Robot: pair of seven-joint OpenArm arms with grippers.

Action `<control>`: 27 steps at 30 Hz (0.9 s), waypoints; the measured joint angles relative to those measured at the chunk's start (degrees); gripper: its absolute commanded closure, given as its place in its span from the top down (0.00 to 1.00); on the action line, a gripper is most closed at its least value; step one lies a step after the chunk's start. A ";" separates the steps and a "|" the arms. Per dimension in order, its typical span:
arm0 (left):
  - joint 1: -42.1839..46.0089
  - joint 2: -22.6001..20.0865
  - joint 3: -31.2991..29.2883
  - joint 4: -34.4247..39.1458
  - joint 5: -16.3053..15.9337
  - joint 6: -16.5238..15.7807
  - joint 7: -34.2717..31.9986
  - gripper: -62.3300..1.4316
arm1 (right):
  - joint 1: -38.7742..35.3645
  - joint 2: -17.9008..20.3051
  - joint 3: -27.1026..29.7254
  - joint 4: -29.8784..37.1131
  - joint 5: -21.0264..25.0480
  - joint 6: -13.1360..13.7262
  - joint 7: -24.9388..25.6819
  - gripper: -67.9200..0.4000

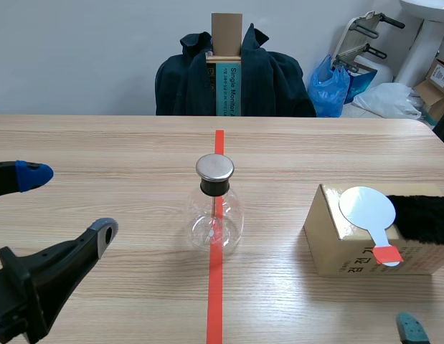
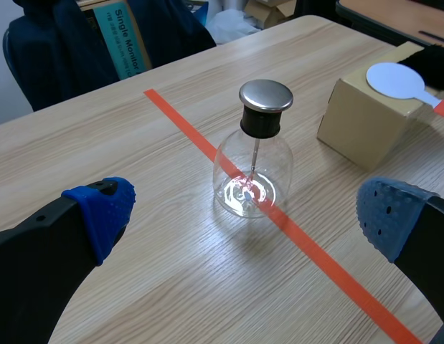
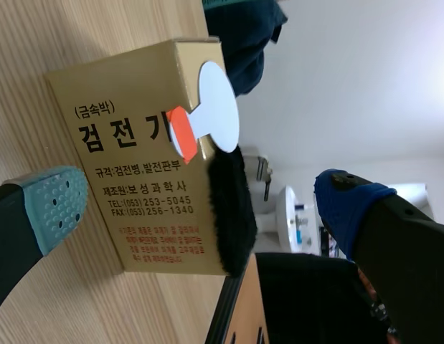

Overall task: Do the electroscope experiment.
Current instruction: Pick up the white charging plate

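- Two grippers, both spread wide and holding nothing. The left gripper [image 1: 67, 204] [image 2: 244, 212] hangs low over the near left part of the table [image 1: 100, 136], with its blue pad [image 1: 33, 175] and grey pad [image 1: 105, 231] well apart.
- Right gripper [image 3: 200, 204]: its fingers stand far apart, one with a teal pad [image 3: 55, 208] and one with a blue pad [image 3: 345, 197]. The scene view shows only the teal tip, at the near right edge.
- Electroscope [image 1: 215, 211] [image 2: 252, 168]: a clear glass flask, upright on the orange-red tape line [image 1: 215, 301] at mid-table. A black stopper under a round metal cap [image 1: 214, 167] closes it, and a thin rod runs down inside. It stands ahead of the left gripper, in line with the gap between the fingers, and neither finger touches it.
- Box [image 1: 347, 251] [image 3: 128, 179]: gold-brown cardboard with black and red print. It sits on the table to the right of the electroscope, well apart from it, and ahead of the right gripper, nearer the teal-padded finger.
- Disc [image 1: 366, 206] [image 3: 220, 107]: white and round, lying flat on the box top. Its handle ends in an orange-red tab that overhangs the printed face.
- Fur [image 1: 422, 218] [image 3: 230, 208]: a black piece on the box top, just beside the disc, toward the table's right edge.
- Background: a dark jacket [image 1: 272, 79] draped over a chair across the table, with a blue bag [image 1: 329, 89] beside it.
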 measured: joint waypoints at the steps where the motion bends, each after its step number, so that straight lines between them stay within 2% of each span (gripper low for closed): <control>1: 0.00 0.00 0.00 0.00 -0.02 0.00 0.00 1.00 | 0.87 0.00 -1.29 -0.07 0.04 -0.02 -2.29 1.00; 5: 0.00 0.00 0.00 0.00 -0.04 0.00 0.00 1.00 | 3.89 0.00 -5.35 0.13 -0.70 0.00 -8.39 1.00; 17: 0.00 0.00 0.00 0.00 -0.04 0.00 0.00 1.00 | 8.28 0.04 -14.19 0.79 -1.77 -0.04 -21.40 1.00; 20: 0.00 0.00 0.00 0.00 -0.04 0.00 0.00 1.00 | 9.51 0.74 -14.99 0.79 -1.79 -0.17 -23.08 1.00; 27: 0.00 0.00 0.00 0.00 -0.07 0.00 -0.02 1.00 | 12.04 2.16 -18.60 -1.55 -8.37 -0.22 -27.52 1.00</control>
